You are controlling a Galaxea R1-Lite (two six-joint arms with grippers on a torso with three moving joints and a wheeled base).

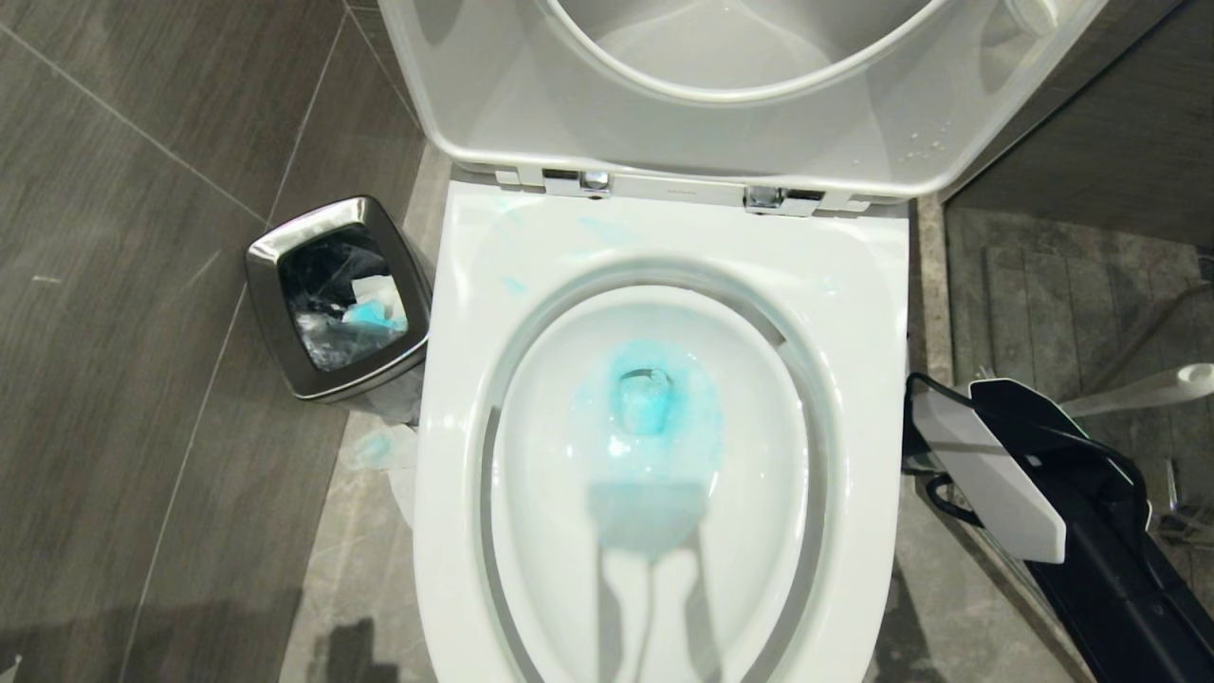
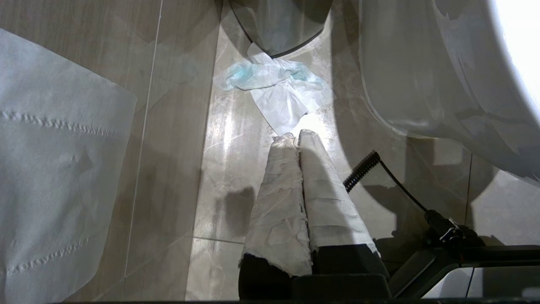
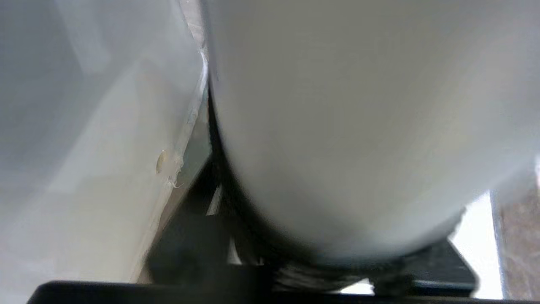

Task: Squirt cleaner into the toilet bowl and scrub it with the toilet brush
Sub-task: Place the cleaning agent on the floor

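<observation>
The toilet bowl (image 1: 854, 379) stands open, seat and lid (image 1: 664, 133) raised. Turquoise cleaner (image 1: 645, 398) tints the water, and pale blue smears (image 1: 607, 230) mark the back rim. To the right of the toilet a long white handle with a rounded tip, the toilet brush (image 1: 1138, 391), slants up; its bristle head is hidden. My right arm (image 1: 1034, 493) reaches down at the toilet's right side, its fingers hidden by the toilet in the head view. A large pale rounded body (image 3: 337, 126) fills the right wrist view. My left gripper (image 2: 297, 136) hangs shut and empty over the floor beside the toilet.
A steel waste bin (image 1: 332, 294) with a plastic liner stands left of the toilet. A crumpled blue-stained tissue (image 1: 379, 446) lies on the floor in front of it. A stone ledge (image 1: 934, 285) borders the shower floor on the right. A paper sheet (image 2: 55, 169) hangs near the left wrist.
</observation>
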